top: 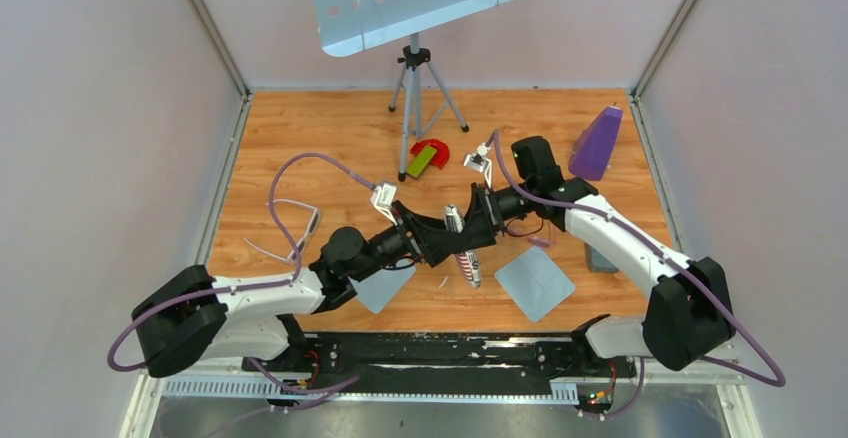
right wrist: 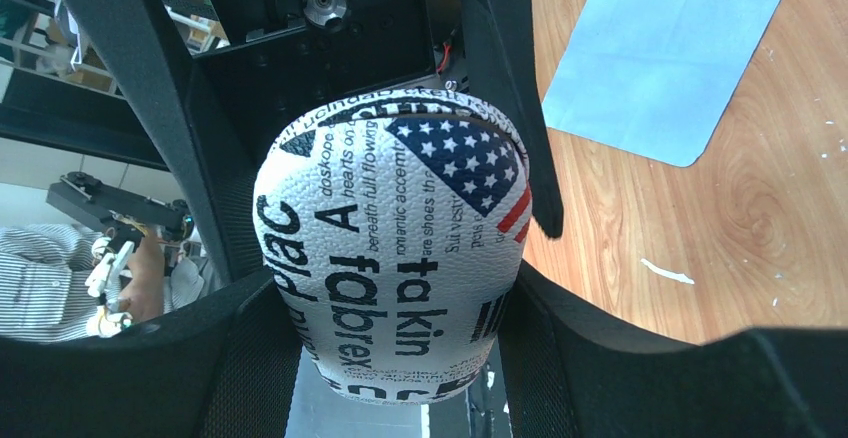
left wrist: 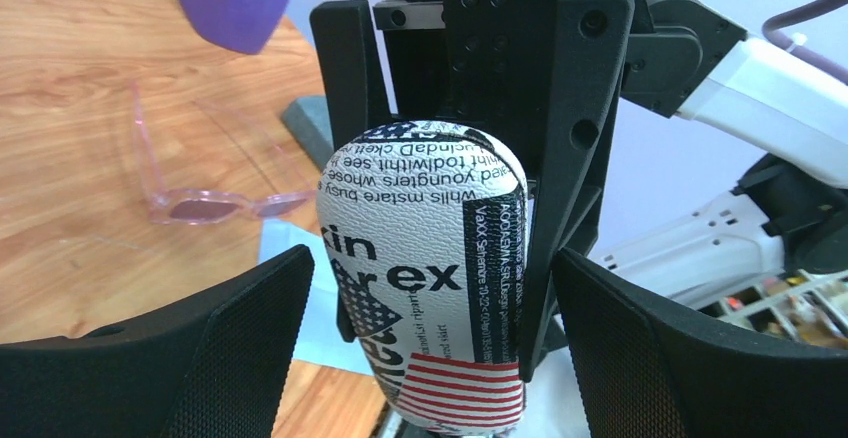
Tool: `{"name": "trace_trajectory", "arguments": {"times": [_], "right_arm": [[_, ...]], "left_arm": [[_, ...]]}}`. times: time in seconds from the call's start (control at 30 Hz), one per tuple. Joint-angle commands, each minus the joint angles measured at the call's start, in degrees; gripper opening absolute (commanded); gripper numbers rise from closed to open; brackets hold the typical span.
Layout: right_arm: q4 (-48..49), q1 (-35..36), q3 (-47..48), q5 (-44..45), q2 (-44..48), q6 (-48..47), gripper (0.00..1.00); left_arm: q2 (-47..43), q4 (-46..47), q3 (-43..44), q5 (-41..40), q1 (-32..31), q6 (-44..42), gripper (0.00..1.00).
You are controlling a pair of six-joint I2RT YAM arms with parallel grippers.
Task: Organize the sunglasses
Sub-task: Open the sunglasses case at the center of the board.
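A white case printed with newspaper text and a flag (top: 467, 263) hangs between the two arms above the middle of the table. My right gripper (right wrist: 395, 338) is shut on the case (right wrist: 400, 248), its pads pressed against both sides. My left gripper (left wrist: 430, 358) faces it and stands open. Its fingers sit either side of the case (left wrist: 420, 258) and of the right fingers, with gaps. The sunglasses (left wrist: 215, 203), translucent pink, lie unfolded on the wood beyond the case. In the top view they are a faint pink line (top: 538, 242). A clear thin-framed pair (top: 288, 226) lies at the left.
Two light blue cloths (top: 535, 283) (top: 383, 286) lie near the front. The left one also shows in the right wrist view as a cloth (right wrist: 665, 58). A purple wedge (top: 597, 143) stands at the back right, with a grey oblong case (top: 600, 258) near the right arm. A red-and-green object (top: 428, 156) and a tripod stand (top: 413, 88) are behind.
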State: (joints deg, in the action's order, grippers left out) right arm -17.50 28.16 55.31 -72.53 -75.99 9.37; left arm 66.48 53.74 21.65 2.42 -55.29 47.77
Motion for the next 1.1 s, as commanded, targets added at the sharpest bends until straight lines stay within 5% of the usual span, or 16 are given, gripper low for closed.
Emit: {"name": "trace_trajectory", "arguments": {"times": [0.0, 0.23, 0.37, 0.47, 0.6, 1.07], "right_arm": [[0.5, 1.7, -0.8, -4.6, 2.7, -2.2, 0.01], [0.1, 1.7, -1.2, -4.5, 3.3, -2.2, 0.14], [-0.7, 1.6, -1.6, -6.2, 3.9, -3.6, 0.19], [-2.1, 1.7, -1.3, -8.6, 4.2, -5.7, 0.2], [-5.2, 2.0, -0.6, -9.7, 4.7, -9.1, 0.22], [-5.3, 2.2, -0.9, -12.2, 5.0, -9.1, 0.22]], "left_arm": [[5.1, 10.2, 0.2, 1.7, 1.7, 5.6, 0.88], [14.7, 30.5, -3.5, 7.4, 5.1, 17.1, 0.53], [19.5, 38.2, -4.6, 9.6, 7.1, 22.9, 0.44], [19.9, 38.3, -4.7, 10.3, 7.1, 22.9, 0.46], [20.0, 38.0, -4.3, 9.4, 7.1, 23.2, 0.72], [20.3, 38.3, -3.0, 8.0, 7.7, 25.0, 0.82]]}}
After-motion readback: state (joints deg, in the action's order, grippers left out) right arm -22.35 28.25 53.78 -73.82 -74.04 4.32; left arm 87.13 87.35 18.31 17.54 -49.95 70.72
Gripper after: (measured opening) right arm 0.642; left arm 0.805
